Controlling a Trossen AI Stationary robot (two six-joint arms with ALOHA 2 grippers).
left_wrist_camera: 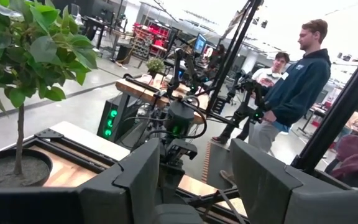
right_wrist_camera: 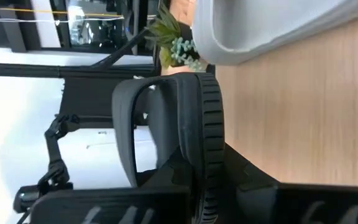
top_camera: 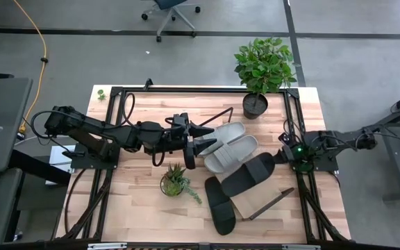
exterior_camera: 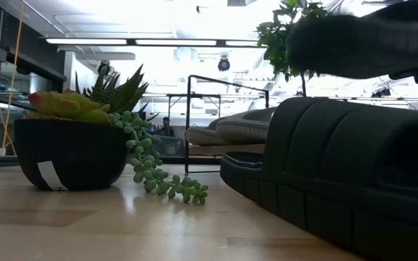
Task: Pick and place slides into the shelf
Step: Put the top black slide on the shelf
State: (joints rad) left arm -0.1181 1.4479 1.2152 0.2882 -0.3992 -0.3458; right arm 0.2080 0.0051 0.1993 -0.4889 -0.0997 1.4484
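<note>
Two light grey slides (top_camera: 229, 144) lie side by side on the slanted shelf (top_camera: 261, 201). A black slide (top_camera: 248, 173) is held up next to them above the board. A second black slide (top_camera: 219, 205) lies on the table beside the shelf and fills the low view's right (exterior_camera: 325, 174). My left gripper (top_camera: 210, 139) points level and stands open over the grey slides' near ends, with nothing between its fingers (left_wrist_camera: 138, 177). My right gripper (top_camera: 283, 156) is drawn back at the table's right edge, shut on the end of the black slide above the shelf (right_wrist_camera: 166, 124). My right gripper holds the end of the black slide up in the air. The slide fills the wrist view right up to the fingers.
A small succulent in a dark pot (top_camera: 176, 182) stands just left of the black slide on the table. A potted tree (top_camera: 261, 69) stands at the far edge behind the shelf. Black frame rails (top_camera: 117, 125) run along the table's sides. People stand beyond the table (left_wrist_camera: 297, 81).
</note>
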